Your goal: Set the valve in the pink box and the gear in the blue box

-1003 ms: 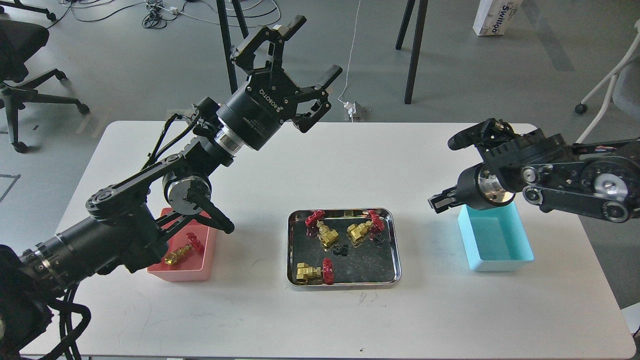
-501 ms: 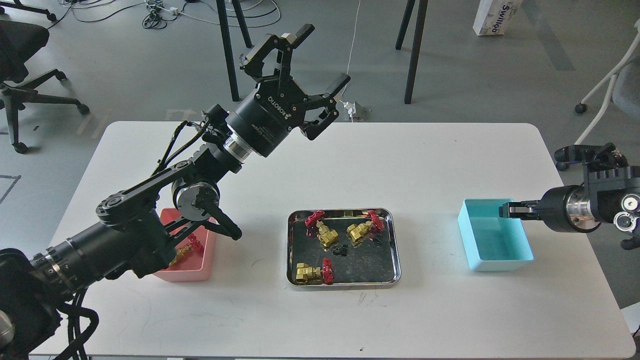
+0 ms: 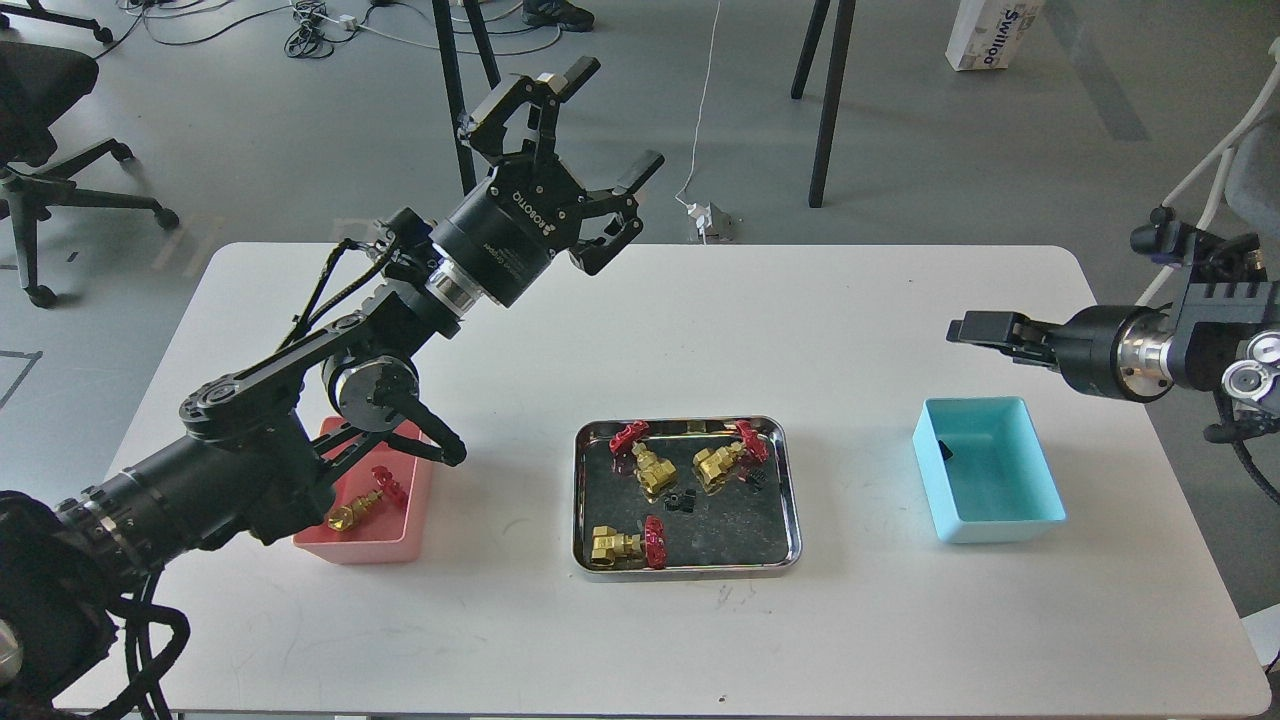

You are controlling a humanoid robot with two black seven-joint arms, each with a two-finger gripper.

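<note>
One valve (image 3: pixel 362 503) lies in the pink box (image 3: pixel 385 548) at the left, partly behind my left arm. Three more valves (image 3: pixel 648 465) (image 3: pixel 722 458) (image 3: pixel 622 543) lie in the steel tray (image 3: pixel 790 500), with two black gears (image 3: pixel 682 500) (image 3: pixel 757 479). A gear (image 3: pixel 944 450) lies at the left inner wall of the blue box (image 3: pixel 1000 525). My left gripper (image 3: pixel 605 120) is open and empty, raised high over the table's far side. My right gripper (image 3: pixel 962 327) points left, above and behind the blue box; its fingers are seen side-on.
The white table's far edge (image 3: pixel 700 247) runs behind both arms. My left forearm and elbow (image 3: pixel 370 385) hang over the pink box. Chair and table legs stand on the floor beyond.
My right gripper has drawn back to the right, then risen from over the blue box; a black gear now lies in that box. My left gripper has shifted slightly left, still open.
</note>
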